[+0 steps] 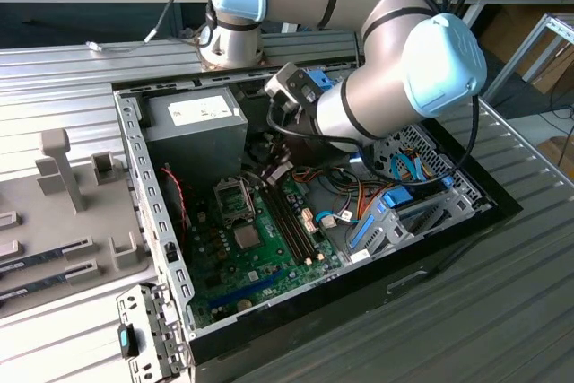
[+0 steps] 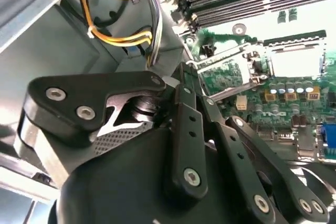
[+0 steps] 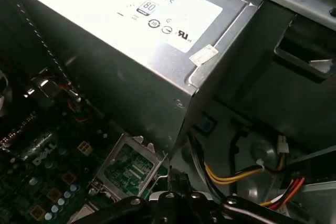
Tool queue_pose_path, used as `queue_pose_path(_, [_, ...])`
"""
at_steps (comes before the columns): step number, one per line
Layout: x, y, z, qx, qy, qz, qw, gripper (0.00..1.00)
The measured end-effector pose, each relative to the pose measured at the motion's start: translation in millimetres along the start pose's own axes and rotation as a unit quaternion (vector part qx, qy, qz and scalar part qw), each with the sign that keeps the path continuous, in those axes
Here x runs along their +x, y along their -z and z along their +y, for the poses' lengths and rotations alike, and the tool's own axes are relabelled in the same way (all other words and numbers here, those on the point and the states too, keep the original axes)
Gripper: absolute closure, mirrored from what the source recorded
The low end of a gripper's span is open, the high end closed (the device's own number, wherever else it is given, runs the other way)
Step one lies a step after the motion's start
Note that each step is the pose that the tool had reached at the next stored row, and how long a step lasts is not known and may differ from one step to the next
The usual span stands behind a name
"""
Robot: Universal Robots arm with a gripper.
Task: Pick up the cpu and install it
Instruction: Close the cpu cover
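The arm reaches into the open computer case [image 1: 134, 145]. My gripper [image 1: 274, 166] hangs low over the back of the green motherboard [image 1: 269, 253], between the power supply and the memory slots. In both wrist views its black links converge at the tip [image 2: 177, 80] [image 3: 178, 186], just beside the processor socket [image 1: 231, 196] [image 2: 294, 59]. The socket's metal load plate [image 2: 226, 69] [image 3: 128, 166] stands flipped up. The socket bed glares bright in the second wrist view. The cpu is hidden from me.
A silver power supply [image 1: 195, 123] [image 3: 131, 30] stands close beside the gripper. Yellow, orange and red cables [image 2: 118, 32] [image 3: 236, 174] run beside it. Memory slots [image 1: 291, 217] lie on the board. Grey fixtures [image 1: 63, 177] sit at the exterior view's left.
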State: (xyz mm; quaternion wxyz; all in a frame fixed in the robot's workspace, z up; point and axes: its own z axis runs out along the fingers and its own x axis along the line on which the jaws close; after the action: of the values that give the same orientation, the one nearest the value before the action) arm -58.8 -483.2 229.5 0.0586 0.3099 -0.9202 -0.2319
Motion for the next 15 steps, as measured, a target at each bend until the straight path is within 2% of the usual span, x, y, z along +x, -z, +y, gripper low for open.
queue_pose_path(2, [-1.2,-0.9,1.3,0.0154,-0.005,0.0104,0.99982,0.89])
queue_pose_path(3, [-1.6,-1.2,1.7,0.027,-0.009,0.018,0.99944,0.89])
queue_pose_path(5, [-2.1,-1.6,2.4,0.0418,-0.014,0.028,0.99864,0.89])
queue_pose_path(6, [-2.8,-2.2,3.2,0.0482,-0.016,0.0321,0.9982,0.89])
queue_pose_path(8, [-5.5,-3.9,6.4,0.0517,-0.017,0.0343,0.99792,0.89])
queue_pose_path(12, [-10.4,-8.8,14.8,0.0518,-0.018,0.0341,0.99792,0.89])
queue_pose_path(15, [-11.6,-14.3,14.4,0.0514,-0.018,0.0339,0.99795,0.89])
